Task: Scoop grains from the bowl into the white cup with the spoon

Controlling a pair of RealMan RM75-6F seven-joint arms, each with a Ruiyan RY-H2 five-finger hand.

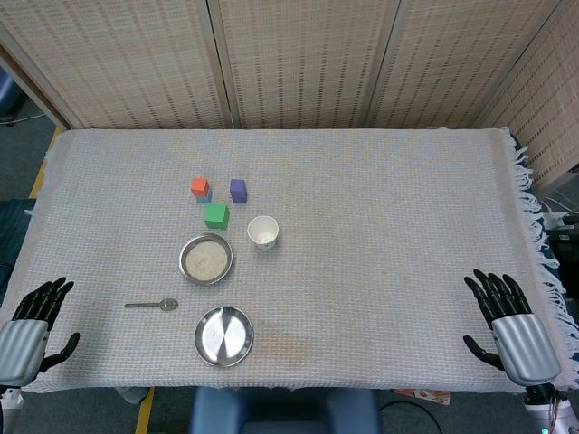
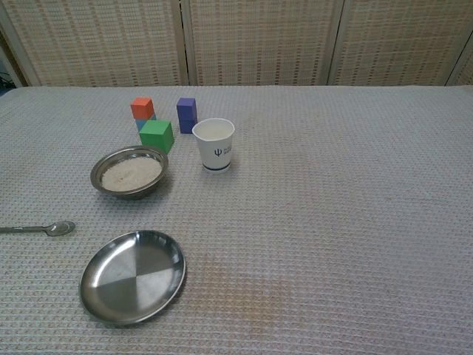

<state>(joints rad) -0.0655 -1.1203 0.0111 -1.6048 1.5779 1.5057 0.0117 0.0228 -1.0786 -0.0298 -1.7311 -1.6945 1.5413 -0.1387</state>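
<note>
Woven reed screen panels (image 1: 308, 59) stand behind the table; its grey waffle-weave cloth (image 1: 389, 271) ends in a fringed right edge.

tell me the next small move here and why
Probably reach the left hand toward the spoon and grasp its handle. The spoon lies untouched on the cloth, its handle pointing toward that hand, both hands are open at the table's near corners, and the bowl of grains sits just beyond.

Four blocks (image 2: 157, 135), one bowl (image 2: 130, 172), one cup (image 2: 214, 145), one spoon (image 2: 46, 229), one plate (image 2: 133, 276)
</note>
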